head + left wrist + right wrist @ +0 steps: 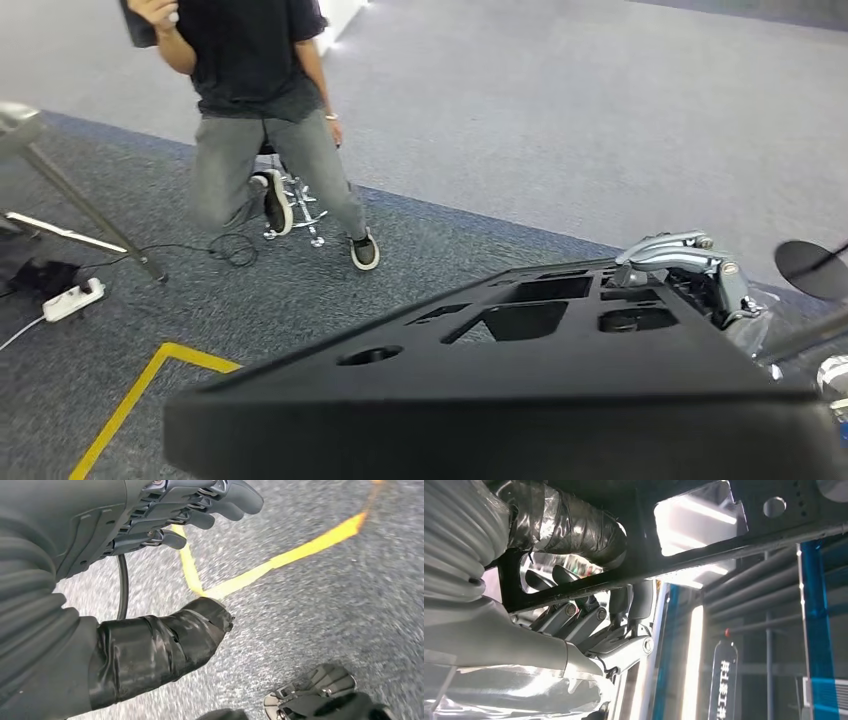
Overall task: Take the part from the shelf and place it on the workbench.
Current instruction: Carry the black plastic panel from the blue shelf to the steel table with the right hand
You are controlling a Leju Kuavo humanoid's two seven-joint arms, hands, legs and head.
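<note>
Gripping black part [520, 400], right hand [700, 275]

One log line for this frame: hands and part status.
right hand: grips black part at its edge | left hand: holds nothing, above carpet near yellow tape | person: by stool ahead
</note>
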